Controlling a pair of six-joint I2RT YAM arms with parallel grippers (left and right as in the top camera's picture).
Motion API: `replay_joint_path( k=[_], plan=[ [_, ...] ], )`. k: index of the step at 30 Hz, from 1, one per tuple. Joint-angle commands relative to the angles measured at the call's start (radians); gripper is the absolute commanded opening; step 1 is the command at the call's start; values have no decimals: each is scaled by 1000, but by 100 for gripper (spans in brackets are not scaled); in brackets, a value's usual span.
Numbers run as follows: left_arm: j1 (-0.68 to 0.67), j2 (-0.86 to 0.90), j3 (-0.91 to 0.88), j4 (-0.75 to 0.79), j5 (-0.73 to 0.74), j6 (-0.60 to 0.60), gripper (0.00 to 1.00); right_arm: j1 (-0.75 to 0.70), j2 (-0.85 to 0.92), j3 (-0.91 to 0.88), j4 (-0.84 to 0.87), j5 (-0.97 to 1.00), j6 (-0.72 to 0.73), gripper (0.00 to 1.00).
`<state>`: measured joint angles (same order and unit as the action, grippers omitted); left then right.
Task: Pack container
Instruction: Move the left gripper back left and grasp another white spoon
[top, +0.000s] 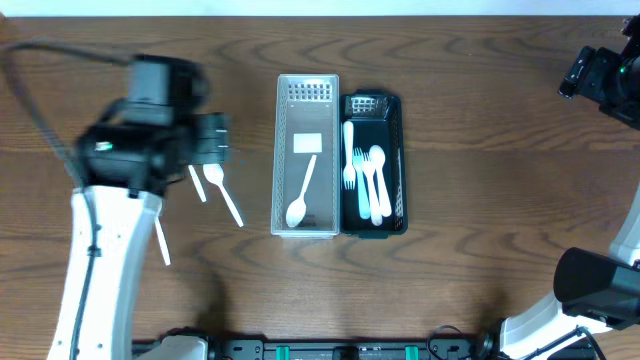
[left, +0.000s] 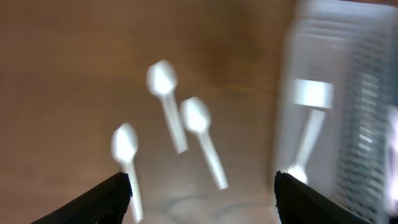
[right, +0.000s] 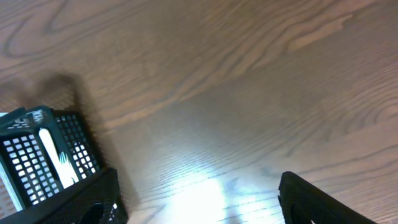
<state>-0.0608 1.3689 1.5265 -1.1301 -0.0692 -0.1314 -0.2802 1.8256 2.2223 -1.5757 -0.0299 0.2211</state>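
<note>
White plastic spoons are what is left to pack. Three lie loose on the wooden table (top: 470, 200), just left of the grey basket (top: 279, 150), which already holds one spoon (top: 302, 195). The black basket (top: 398, 160) beside it carries white cutlery (top: 368, 185). The left gripper (left: 202, 186) hangs over the loose three with its fingers spread wide and nothing between them. The right gripper (right: 199, 199) is equally wide and empty, parked over bare wood well off to the side. The main risk is the crowding. The middle spoon (left: 202, 140) and the upper spoon (left: 168, 106) lie close together, so a wide closing could catch both handles or flick one away. The outer spoon (left: 126, 152) sits almost under a fingertip and could be pushed aside on the way down. Flat, thin handles on wood also invite a scrape or a slipping pinch. The wrist view is smeared, so aim is hard to judge. A careless carry could clip the light grey basket and shove it.
</note>
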Motion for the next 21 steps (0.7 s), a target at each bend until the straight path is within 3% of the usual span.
replay_joint_path(
  k=[1,13,21],
  plan=[
    [132,40,-24,-14,-5,-73,77,6,-6,-1,2,-2,-18,87],
    [440,270,-50,-5,149,-57,77,6,-6,-1,-11,0,-62,88],
    [490,389,-51,-5,205,-96,77,6,-6,-1,-9,0,-70,88]
  ],
)
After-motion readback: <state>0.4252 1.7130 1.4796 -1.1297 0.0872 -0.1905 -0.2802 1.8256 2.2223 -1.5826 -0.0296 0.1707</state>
